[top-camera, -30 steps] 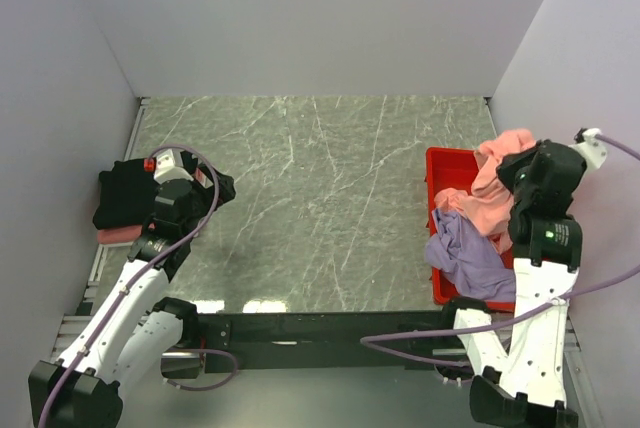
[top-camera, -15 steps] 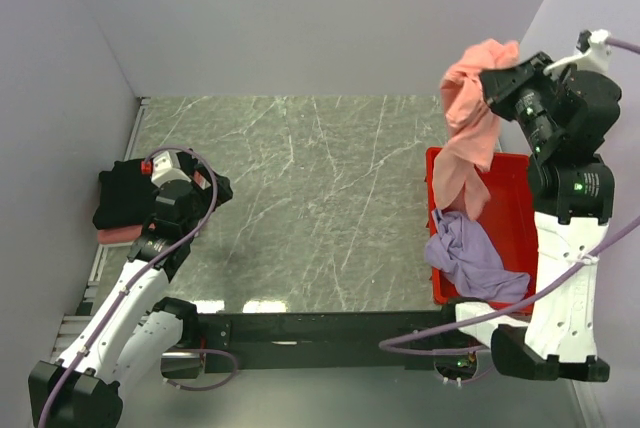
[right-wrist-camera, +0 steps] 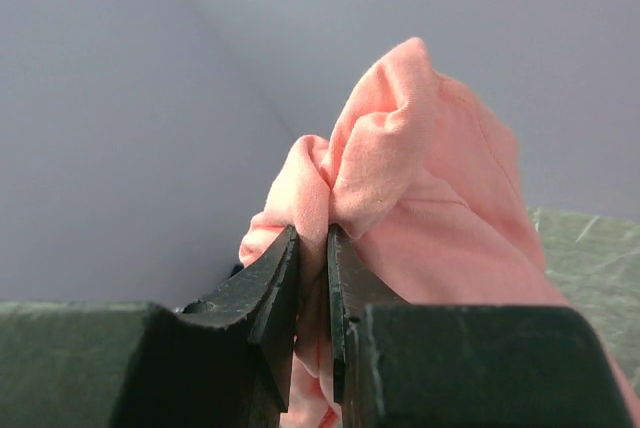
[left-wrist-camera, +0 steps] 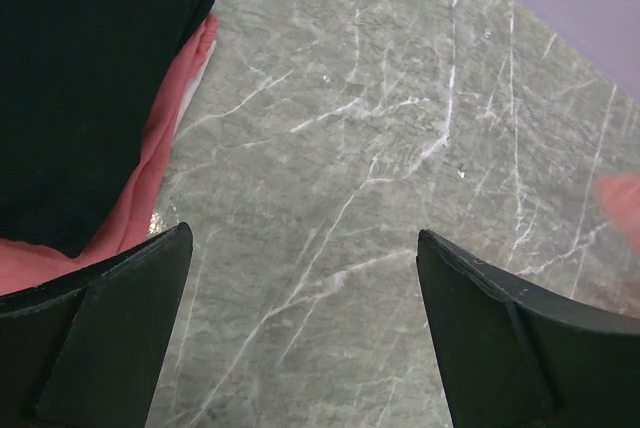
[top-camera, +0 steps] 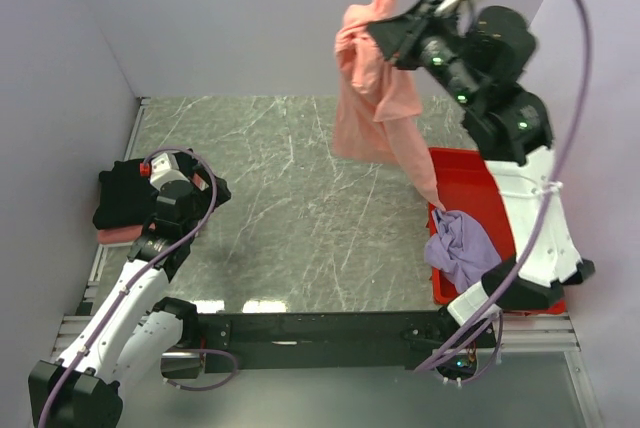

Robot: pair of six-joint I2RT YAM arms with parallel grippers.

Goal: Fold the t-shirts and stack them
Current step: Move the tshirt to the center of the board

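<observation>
My right gripper [top-camera: 385,36] [right-wrist-camera: 312,238] is raised high over the table's back right, shut on a bunch of the salmon-pink t-shirt [top-camera: 375,98] [right-wrist-camera: 420,178]. The shirt hangs down loose, its tail reaching the red tray's left wall. A lavender t-shirt [top-camera: 462,248] lies crumpled in the tray, spilling over its left wall. At the far left a folded black t-shirt [top-camera: 122,193] [left-wrist-camera: 80,68] rests on a folded pink t-shirt [top-camera: 118,235] [left-wrist-camera: 150,178]. My left gripper [top-camera: 218,188] [left-wrist-camera: 305,248] stands open just right of that stack, nothing between its fingers.
The red plastic tray [top-camera: 470,163] sits at the table's right edge. Grey walls close the table in at the back and on both sides. The right arm's purple cable loops high over the tray.
My right arm has lifted the salmon-pink shirt out of the tray and swung it up and to the left. The left arm has not moved.
</observation>
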